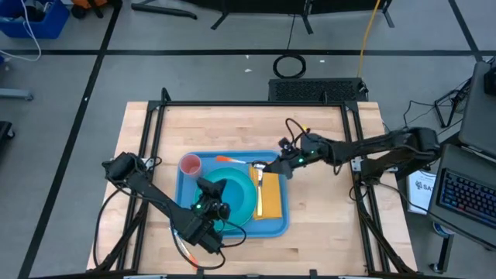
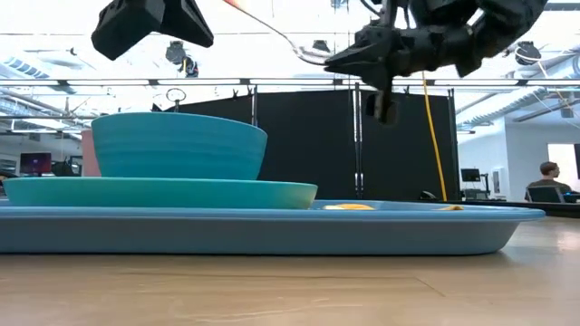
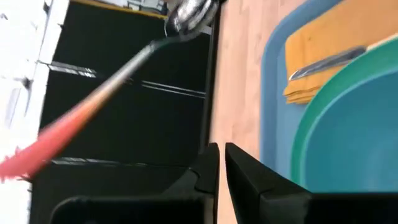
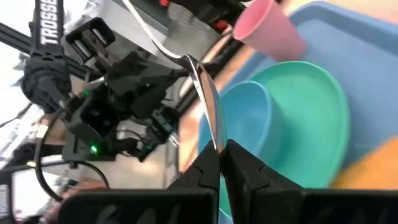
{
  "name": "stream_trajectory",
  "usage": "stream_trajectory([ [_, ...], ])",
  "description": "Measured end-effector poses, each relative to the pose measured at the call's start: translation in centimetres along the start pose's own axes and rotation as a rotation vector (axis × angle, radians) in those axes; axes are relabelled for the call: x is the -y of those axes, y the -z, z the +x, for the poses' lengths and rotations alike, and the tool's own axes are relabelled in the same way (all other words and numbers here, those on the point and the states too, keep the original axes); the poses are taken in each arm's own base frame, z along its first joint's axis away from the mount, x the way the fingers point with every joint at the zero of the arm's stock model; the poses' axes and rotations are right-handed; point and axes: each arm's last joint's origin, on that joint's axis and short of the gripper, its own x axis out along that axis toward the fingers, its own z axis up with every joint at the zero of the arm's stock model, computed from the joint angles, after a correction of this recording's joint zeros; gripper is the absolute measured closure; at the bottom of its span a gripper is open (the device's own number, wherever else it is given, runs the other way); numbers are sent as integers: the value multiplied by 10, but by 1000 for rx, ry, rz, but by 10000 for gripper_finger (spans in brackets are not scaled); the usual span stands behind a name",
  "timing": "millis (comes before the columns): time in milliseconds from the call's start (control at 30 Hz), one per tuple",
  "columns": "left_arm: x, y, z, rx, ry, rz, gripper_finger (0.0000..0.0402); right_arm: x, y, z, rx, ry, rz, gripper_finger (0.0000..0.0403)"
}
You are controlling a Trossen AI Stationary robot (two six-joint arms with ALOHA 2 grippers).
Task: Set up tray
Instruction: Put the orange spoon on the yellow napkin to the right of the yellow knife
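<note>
The left gripper (image 1: 211,188) hovered over the near-left part of the large flat blue plastic tray (image 1: 275,226), above the small round blue bowl (image 1: 218,194), its arm reaching in from the table's left edge with the elbow near the front edge; in its wrist view its two dark fingers (image 3: 208,165) stood almost together with only a thin gap and nothing between them. The right gripper (image 1: 275,165) reached in from the table's right edge, its arm stretched low and long, and hung above the tray's far right corner, clamped on the bowl end of a metal spoon with an orange-red handle (image 1: 230,160), which was lifted clear of the tray and pointed toward the pink plastic cup (image 1: 191,164). From the low view the spoon's handle end was cut off at the picture's top. The tray lay in the middle of the wooden table (image 1: 325,240), toward its front edge, smooth and raised at the rim. On it sat a round teal plate (image 1: 246,198) carrying the bowl, which the left gripper partly hid from above. Beside the plate, along the tray's right edge, lay a folded yellow napkin (image 1: 270,203) with a metal knife (image 3: 326,62) on it, the knife's handle hidden behind the plate's rim in the left wrist view.
</note>
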Motion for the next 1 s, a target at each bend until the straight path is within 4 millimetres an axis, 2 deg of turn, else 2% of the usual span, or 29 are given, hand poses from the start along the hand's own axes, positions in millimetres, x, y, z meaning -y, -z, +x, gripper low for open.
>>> stream_trajectory([
  [267,1,4,-7,-3,8,-235,365,-8,-7,-40,-68,169,-40,403],
  [500,-2,10,-13,0,-12,-422,364,-30,-21,-53,-164,349,-131,403],
  [767,1,12,-22,32,-2,-472,364,-68,-46,-72,-263,484,-179,403],
  [900,2,12,-24,34,0,-478,364,-81,-56,-80,-296,514,-191,403],
  [1000,2,12,-24,35,1,-482,364,-85,-60,-78,-354,541,-197,403],
])
